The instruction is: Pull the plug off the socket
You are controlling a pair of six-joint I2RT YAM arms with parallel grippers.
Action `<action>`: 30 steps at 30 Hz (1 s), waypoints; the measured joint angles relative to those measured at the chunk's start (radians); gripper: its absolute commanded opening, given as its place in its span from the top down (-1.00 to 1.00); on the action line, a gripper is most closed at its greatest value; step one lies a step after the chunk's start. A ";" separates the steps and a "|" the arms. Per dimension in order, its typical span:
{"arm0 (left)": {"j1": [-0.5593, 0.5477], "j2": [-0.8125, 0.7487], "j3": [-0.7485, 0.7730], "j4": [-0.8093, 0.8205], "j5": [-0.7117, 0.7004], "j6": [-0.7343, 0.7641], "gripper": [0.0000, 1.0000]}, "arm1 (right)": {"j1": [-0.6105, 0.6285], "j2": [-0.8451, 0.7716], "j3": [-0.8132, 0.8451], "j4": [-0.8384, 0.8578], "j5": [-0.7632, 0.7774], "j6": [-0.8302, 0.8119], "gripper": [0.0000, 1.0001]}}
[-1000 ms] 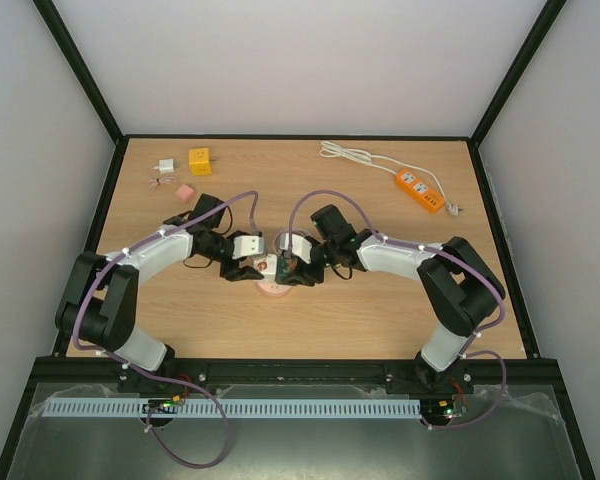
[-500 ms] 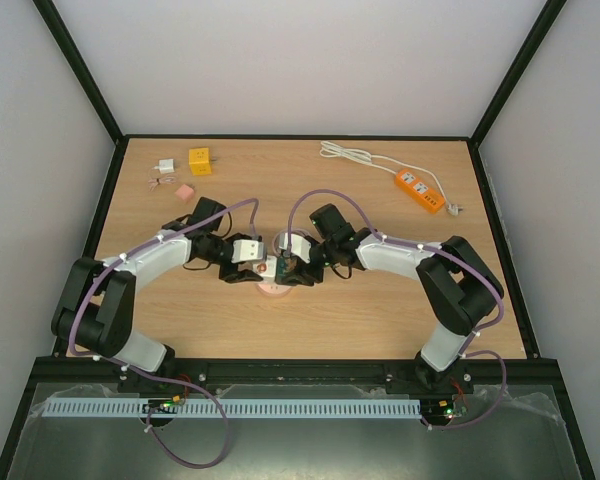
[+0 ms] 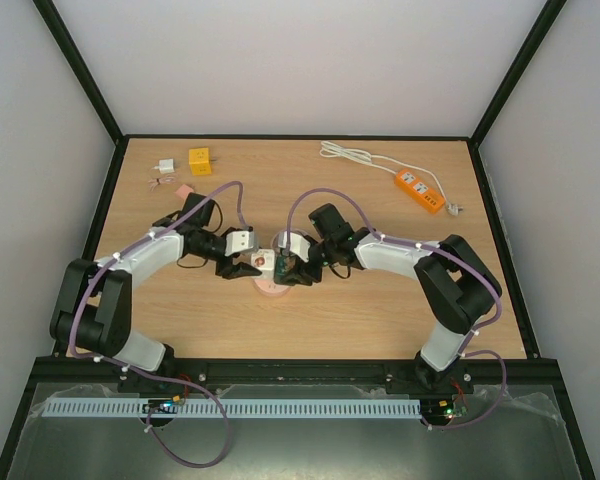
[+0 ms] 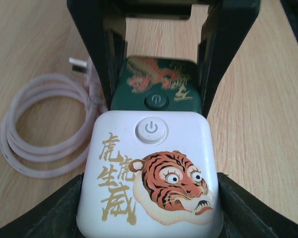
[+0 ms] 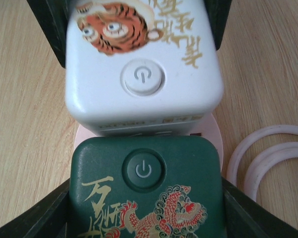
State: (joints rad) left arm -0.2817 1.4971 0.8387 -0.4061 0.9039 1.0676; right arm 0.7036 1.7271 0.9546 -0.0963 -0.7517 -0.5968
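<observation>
The green cube (image 5: 146, 198) is running off the right wrist view's bottom edge and the white tiger cube (image 5: 144, 64) off its top, the pink disc (image 5: 212, 134) is lying mostly hidden beneath both, and a coiled white cable (image 3: 165, 166) is showing at the right edge.

The left arm (image 3: 160, 245) has swung back toward its own side. Its elbow now sits farther left, and the purple cable (image 3: 230, 190) looping over it has moved left with it, its arch now peaking closer to the far edge. The left gripper (image 3: 252, 264), clamped on the white cube (image 4: 149, 168), has shifted slightly left. The right arm (image 3: 390, 252) has followed a little the same way, so the right gripper (image 3: 292, 268), closed on the green cube (image 5: 146, 198), also lies slightly farther left. The overhead view does not show whether the two cubes have drawn apart.
</observation>
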 measured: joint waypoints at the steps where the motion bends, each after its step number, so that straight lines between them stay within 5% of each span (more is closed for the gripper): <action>1: 0.000 -0.003 0.006 -0.009 0.005 0.014 0.51 | -0.001 0.000 0.000 0.000 0.002 0.003 0.69; 16: 0.108 -0.018 0.146 -0.133 0.023 0.123 0.45 | 0.003 0.001 0.004 -0.001 0.013 0.018 0.67; 30: 0.139 -0.002 0.243 0.033 -0.519 0.217 0.41 | 0.003 0.001 0.004 -0.001 0.014 0.018 0.63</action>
State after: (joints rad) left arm -0.1429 1.4956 1.0817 -0.3729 0.3851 1.2850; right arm 0.7067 1.7279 0.9588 -0.0971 -0.7376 -0.5793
